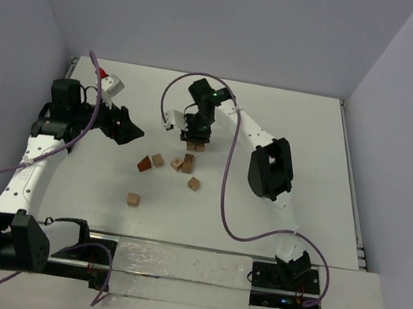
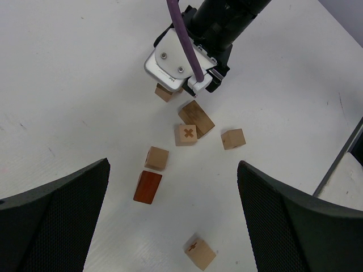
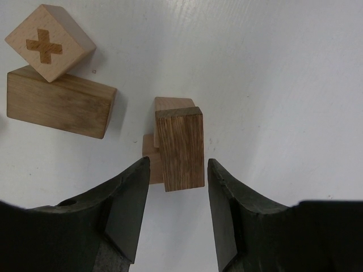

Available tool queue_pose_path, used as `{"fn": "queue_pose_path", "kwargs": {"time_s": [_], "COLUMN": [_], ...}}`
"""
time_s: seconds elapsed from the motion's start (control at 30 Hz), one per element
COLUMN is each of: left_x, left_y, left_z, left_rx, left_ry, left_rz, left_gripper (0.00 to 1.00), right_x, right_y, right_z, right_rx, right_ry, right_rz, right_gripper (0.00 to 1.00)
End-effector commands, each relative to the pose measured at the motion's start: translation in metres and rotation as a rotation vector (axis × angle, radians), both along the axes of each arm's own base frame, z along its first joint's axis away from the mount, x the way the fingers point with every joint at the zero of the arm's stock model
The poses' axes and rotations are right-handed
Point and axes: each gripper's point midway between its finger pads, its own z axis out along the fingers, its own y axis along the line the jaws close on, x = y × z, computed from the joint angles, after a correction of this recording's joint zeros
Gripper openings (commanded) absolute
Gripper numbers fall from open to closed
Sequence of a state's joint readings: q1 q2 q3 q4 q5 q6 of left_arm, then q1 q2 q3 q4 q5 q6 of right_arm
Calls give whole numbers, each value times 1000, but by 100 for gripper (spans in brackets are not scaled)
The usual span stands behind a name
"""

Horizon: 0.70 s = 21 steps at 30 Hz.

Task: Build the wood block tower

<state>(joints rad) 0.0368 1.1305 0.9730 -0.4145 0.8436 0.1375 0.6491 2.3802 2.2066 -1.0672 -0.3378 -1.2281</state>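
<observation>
A short stack stands at the table's middle back (image 1: 194,146). Its top piece is a dark oak block (image 3: 180,148), resting askew on light-tan blocks (image 3: 170,105). My right gripper (image 3: 177,170) points down over the stack, its jaws on either side of the oak block with small gaps, open. Loose pieces lie nearby: a cube marked with a cross (image 3: 50,41), a brown oblong block (image 3: 59,102), a reddish-brown wedge (image 2: 148,187), plain cubes (image 2: 156,158) (image 2: 233,139) and another cross-marked cube (image 2: 200,253). My left gripper (image 2: 176,226) hovers wide open and empty, left of the loose pieces.
A small red object (image 1: 108,79) lies at the back left. Purple cables (image 1: 227,182) loop over the table. A clear plastic sheet (image 1: 179,266) covers the front rail. Grey walls close in the table on three sides.
</observation>
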Motion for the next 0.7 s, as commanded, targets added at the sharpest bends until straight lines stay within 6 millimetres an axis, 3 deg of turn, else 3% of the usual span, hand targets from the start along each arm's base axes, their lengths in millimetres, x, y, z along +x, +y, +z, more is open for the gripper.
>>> {"fn": "queue_pose_path", "kwargs": {"time_s": [0.0,0.67], "left_x": [4,5], "left_y": [-1,-1], "left_z": [14,13], "left_rx": [-10,-11], "left_ry": [-49,-47], "left_rz": [-23,-23], "left_gripper": [99,99], "right_x": [0,-1], "right_y": [7,7], "right_z": [-1,-2], "right_rx": [2,1], "right_ry": [3,6], "right_rz": [31,43], "right_gripper": [52,43]}}
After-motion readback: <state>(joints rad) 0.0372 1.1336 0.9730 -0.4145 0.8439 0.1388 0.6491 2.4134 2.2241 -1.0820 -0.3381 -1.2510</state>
